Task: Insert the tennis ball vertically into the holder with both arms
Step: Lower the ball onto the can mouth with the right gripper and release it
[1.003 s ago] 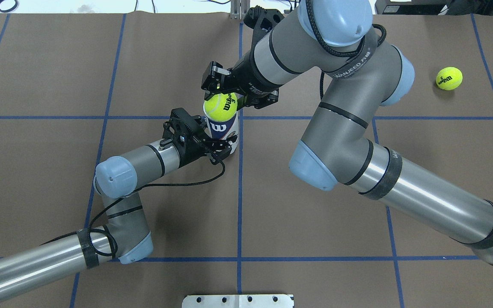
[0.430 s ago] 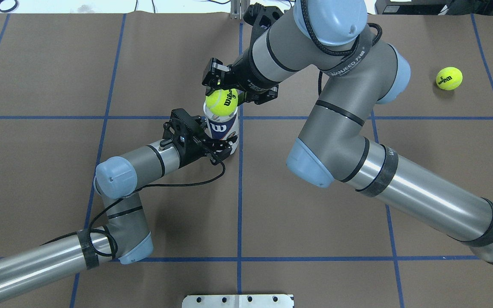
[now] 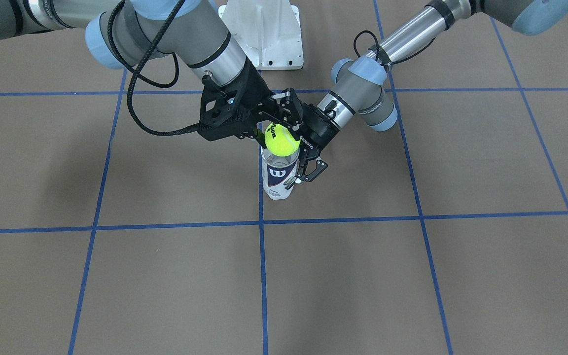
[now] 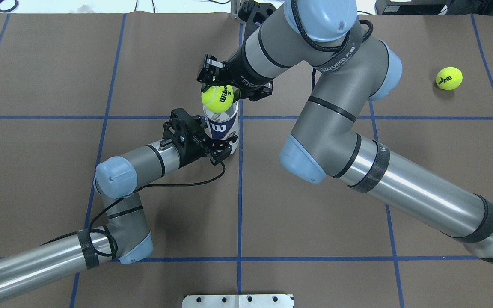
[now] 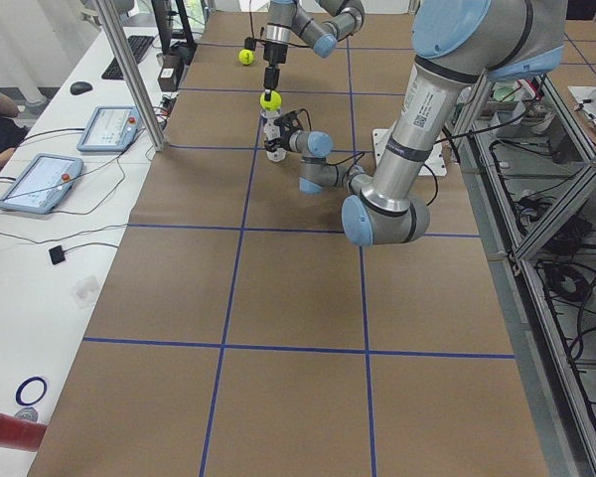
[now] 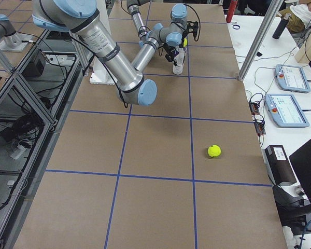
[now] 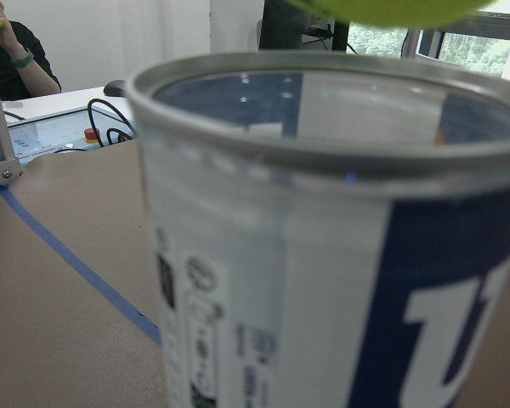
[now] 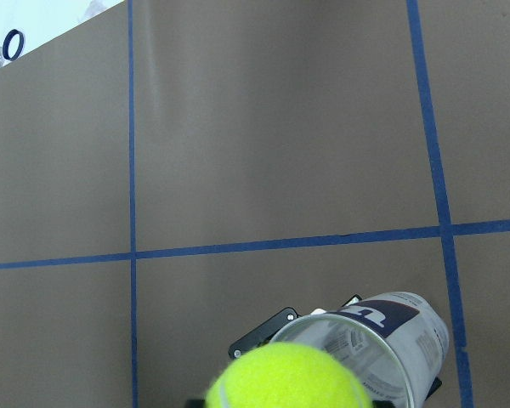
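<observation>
Ball point(image 4: 216, 97) in right end effector point(image 4: 226, 87), above holder point(image 4: 222, 128).

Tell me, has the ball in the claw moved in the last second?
Yes. In the overhead view the ball has shifted up-frame and slightly left against the still tube.

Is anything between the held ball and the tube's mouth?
No, just bare air between the ball and the holder rim, seen in the left wrist view.
</observation>
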Action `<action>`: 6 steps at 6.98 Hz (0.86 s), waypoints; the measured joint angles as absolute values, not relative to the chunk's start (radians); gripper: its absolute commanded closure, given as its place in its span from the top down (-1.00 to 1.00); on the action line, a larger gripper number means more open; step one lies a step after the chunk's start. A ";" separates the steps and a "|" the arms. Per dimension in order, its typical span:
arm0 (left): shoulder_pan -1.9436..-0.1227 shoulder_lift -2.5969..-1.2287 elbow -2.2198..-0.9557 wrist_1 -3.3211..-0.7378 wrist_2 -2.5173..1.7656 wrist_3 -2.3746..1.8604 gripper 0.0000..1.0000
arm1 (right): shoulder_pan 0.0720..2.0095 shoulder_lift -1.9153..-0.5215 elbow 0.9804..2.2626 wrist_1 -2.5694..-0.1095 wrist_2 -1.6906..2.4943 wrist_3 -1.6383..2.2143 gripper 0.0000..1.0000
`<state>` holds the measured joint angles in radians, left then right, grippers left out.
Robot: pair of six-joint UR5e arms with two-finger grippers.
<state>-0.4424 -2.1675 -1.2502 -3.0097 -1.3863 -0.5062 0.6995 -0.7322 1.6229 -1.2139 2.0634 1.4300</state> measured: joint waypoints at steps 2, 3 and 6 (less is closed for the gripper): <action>-0.443 -2.167 -1.250 -3.010 -1.387 -0.506 0.49 | 0.700 -0.731 1.623 -1.212 2.063 1.431 0.98; -0.443 -2.166 -1.250 -3.010 -1.387 -0.506 0.49 | 0.699 -0.731 1.624 -1.211 2.063 1.431 0.98; -0.443 -2.166 -1.250 -3.010 -1.386 -0.505 0.49 | 0.708 -0.722 1.631 -1.206 2.065 1.435 -0.99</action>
